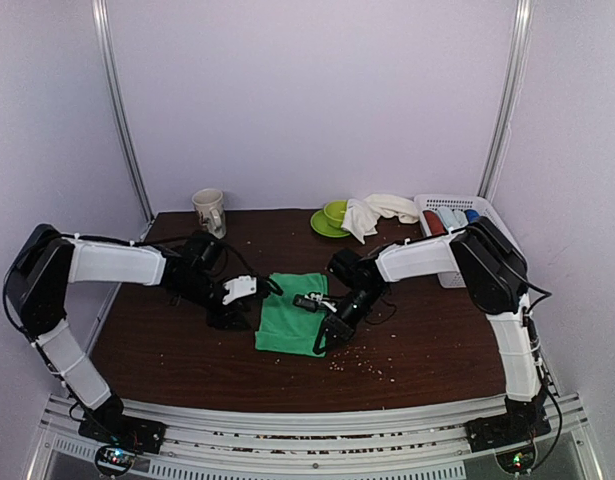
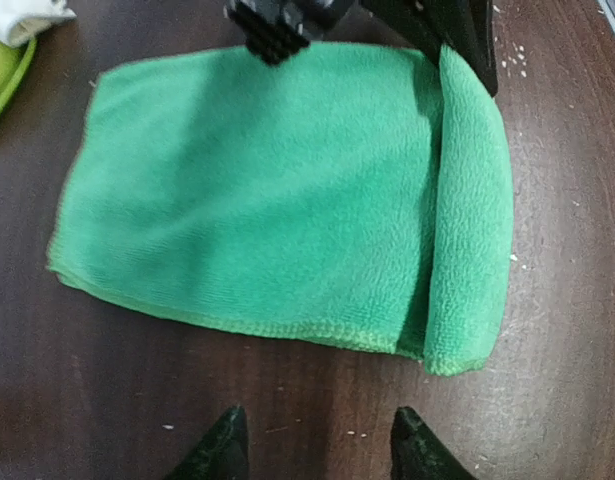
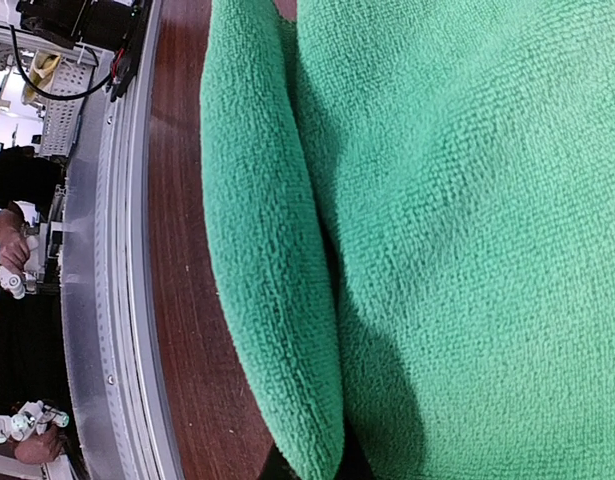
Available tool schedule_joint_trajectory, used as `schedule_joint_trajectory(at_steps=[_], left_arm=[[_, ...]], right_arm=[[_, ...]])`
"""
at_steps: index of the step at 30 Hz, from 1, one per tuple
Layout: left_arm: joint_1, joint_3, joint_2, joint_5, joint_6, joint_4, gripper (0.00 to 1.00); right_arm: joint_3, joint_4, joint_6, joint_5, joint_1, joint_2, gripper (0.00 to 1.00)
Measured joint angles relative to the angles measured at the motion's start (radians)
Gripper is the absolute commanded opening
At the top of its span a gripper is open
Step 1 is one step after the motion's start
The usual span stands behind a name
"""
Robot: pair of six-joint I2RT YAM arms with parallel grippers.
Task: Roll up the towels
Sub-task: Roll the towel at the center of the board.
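Note:
The green towel lies flat mid-table, its near edge turned over into a thick roll; the roll also shows in the right wrist view. My right gripper sits at the roll's right end, its fingers mostly hidden under the cloth, and looks pinched on that rolled edge. My left gripper is open and empty, low over the bare table, a short gap from the towel's left edge. The cream-white towel lies crumpled at the back, beside the green bowl.
A mug stands back left. A green bowl on a plate is at back centre. A white basket at back right holds red, pale blue and dark blue rolls. Crumbs dot the table's front right.

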Motion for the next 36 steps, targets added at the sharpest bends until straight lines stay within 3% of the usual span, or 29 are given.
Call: schedule_joint_trajectory(at_steps=[6,11,24,36], left_arm=[[-0.030,-0.195,-0.245,-0.065,0.050,0.203,0.57],[-0.183,-0.363,-0.354,-0.172,0.126,0.374,0.56],[-0.439,-0.494,-0.237,-0.446,0.276,0.687,0.52],[-0.481,-0.529,-0.085,-0.626,0.324,0.892,0.52]], right_arm=[[0.014,-0.010,0.005,-0.019,-0.005,0.015,0.00],[0.026,-0.019,0.013,-0.038,-0.010,0.027,0.00],[0.031,-0.025,0.024,-0.057,-0.016,0.036,0.00],[0.031,-0.024,0.027,-0.060,-0.017,0.037,0.00]])
